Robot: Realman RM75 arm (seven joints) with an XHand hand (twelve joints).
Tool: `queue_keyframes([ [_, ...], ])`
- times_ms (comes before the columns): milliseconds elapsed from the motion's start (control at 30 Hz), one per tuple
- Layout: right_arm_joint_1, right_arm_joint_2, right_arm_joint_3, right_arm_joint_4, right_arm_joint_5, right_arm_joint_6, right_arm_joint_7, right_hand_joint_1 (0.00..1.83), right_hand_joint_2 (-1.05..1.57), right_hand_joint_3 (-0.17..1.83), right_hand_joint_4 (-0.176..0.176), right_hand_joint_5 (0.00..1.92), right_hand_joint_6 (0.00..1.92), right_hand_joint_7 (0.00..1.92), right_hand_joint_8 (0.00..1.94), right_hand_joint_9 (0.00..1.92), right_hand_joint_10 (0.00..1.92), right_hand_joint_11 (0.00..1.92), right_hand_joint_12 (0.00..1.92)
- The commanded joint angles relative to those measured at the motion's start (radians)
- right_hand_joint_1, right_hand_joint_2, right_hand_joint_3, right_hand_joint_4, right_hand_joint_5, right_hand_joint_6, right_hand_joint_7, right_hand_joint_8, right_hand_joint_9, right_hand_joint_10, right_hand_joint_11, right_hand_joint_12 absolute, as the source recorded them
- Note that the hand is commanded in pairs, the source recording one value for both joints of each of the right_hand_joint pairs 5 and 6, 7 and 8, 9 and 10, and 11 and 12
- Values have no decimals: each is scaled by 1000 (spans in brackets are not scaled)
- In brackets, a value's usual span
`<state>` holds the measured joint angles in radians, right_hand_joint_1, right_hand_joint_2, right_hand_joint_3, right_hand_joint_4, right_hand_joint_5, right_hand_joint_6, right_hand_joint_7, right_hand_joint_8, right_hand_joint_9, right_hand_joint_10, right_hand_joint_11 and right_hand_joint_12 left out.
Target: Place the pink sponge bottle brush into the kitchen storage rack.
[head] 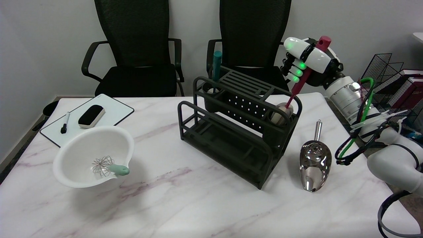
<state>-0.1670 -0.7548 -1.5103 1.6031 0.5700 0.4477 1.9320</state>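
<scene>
Right hand (305, 62) at 2 o'clock is gripping the pink sponge bottle brush (299, 84) by its handle — brush tilting, lower end sitting in the right-end cup of the kitchen storage rack (231, 132). Teal-handled tool (217, 66) is standing in the left cup. Metal scoop (314, 162) is lying on the counter (198, 205) just right of the rack — white bowl (82, 152) with whisk (109, 167) at 9 o'clock.

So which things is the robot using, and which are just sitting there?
Using: right hand, pink sponge bottle brush, kitchen storage rack.

Just sitting there: metal scoop, white bowl with whisk, whiteboard, eraser, marker, teal-handled tool in the rack.
</scene>
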Motion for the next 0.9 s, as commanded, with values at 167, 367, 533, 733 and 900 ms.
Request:
queue_keyframes([
  [167,23,-46,-39,-45,-8,4,-4,1003,1571,464,0,1920,1920,1920,1920,1920,1920,1920,1920],
  [367,23,-51,-45,-48,-9,7,-8,973,1571,424,0,1920,1920,1920,1920,1920,1920,1894,1894],
  [533,23,-51,-45,-50,-10,18,-8,886,1571,438,0,1756,1756,1920,1920,1920,1920,1802,1802],
  [733,23,-51,-48,-53,-10,32,-10,840,1571,703,0,1355,1355,1910,1910,1920,1920,1689,1689],
  [900,23,-51,-48,-57,-10,52,-10,878,1287,892,0,1132,1132,1651,1651,1683,1683,1278,1278],
])
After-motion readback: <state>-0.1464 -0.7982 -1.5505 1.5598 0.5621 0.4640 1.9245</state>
